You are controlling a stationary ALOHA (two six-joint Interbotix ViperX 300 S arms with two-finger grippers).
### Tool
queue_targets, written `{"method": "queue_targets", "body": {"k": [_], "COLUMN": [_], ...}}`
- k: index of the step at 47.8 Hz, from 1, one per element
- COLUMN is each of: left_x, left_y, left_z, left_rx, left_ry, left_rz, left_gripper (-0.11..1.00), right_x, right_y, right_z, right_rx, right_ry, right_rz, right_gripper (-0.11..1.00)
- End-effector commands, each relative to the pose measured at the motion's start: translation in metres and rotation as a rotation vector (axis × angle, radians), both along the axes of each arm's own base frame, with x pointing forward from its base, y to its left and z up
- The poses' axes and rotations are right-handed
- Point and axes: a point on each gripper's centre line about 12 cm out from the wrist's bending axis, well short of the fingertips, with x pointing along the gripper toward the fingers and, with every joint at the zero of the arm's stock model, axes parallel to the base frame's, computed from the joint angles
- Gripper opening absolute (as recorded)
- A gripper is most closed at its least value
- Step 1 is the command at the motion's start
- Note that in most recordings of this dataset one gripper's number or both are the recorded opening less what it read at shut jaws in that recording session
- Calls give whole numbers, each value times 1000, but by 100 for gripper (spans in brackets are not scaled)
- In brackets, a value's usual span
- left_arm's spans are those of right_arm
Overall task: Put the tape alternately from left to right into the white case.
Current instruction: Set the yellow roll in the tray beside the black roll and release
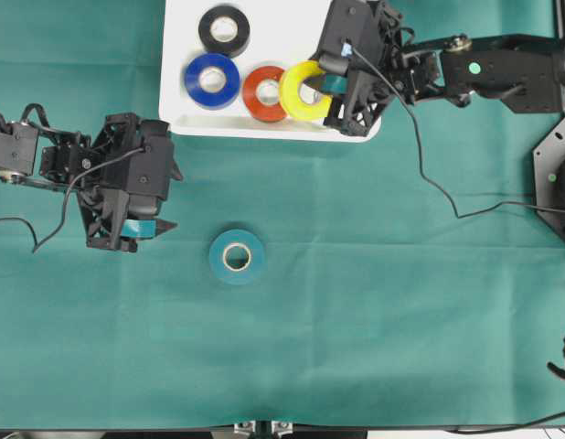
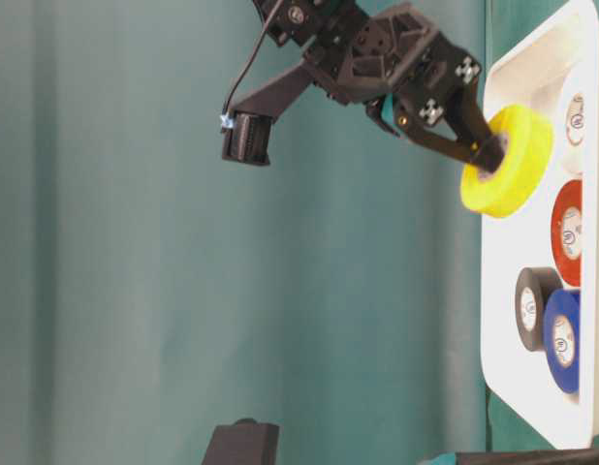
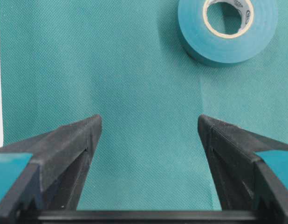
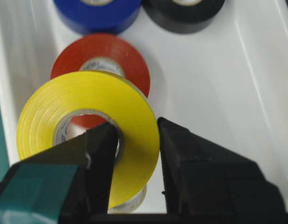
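The white case (image 1: pixel 278 27) lies at the table's far edge. In it lie a black roll (image 1: pixel 224 30), a blue roll (image 1: pixel 212 80) and a red-orange roll (image 1: pixel 263 94). My right gripper (image 1: pixel 313 91) is shut on a yellow roll (image 4: pixel 88 100), one finger through its core and the other outside. The yellow roll hangs tilted over the case, partly above the red-orange roll (image 4: pixel 104 51). A white roll (image 2: pixel 576 121) lies under the gripper. A teal roll (image 1: pixel 237 257) lies flat on the cloth. My left gripper (image 3: pixel 148 121) stands open and empty to the left of the teal roll (image 3: pixel 228 30).
A green cloth (image 1: pixel 374 320) covers the table. The right arm (image 1: pixel 502 69) reaches in from the right over the case's right end, its cable (image 1: pixel 447 197) trailing across the cloth. The left arm (image 1: pixel 45 160) stays at the left edge.
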Motion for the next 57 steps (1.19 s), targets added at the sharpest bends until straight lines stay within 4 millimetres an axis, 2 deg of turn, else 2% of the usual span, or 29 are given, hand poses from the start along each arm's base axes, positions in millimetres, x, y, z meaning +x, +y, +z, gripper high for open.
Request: {"method": "queue_targets", "body": {"k": [1,16,22,33,57], "left_x": [3,3,3,3,3], "left_y": [1,0,-1,-1,-1], "left_z": [6,6,6,6,5], "left_rx": [-4,-5,-6,-6,-6], "left_ry": [-26,-24,-24,-24,-21], "left_rz": [5,5,3,2,2], "left_gripper": [85,85,85,85,85], "right_x": [8,10,16,27,27], "right_y": [-13,-56,-67,-69,-73], "right_z": [12,-4,-8,-8,-11], "right_rx": [-10,-42,-49,-43,-40], "right_ry": [-46,-4,3,-25,-19], "right_rz": [-16,-77,-88,-71,-78], "right_gripper": [27,27,27,27,27]}}
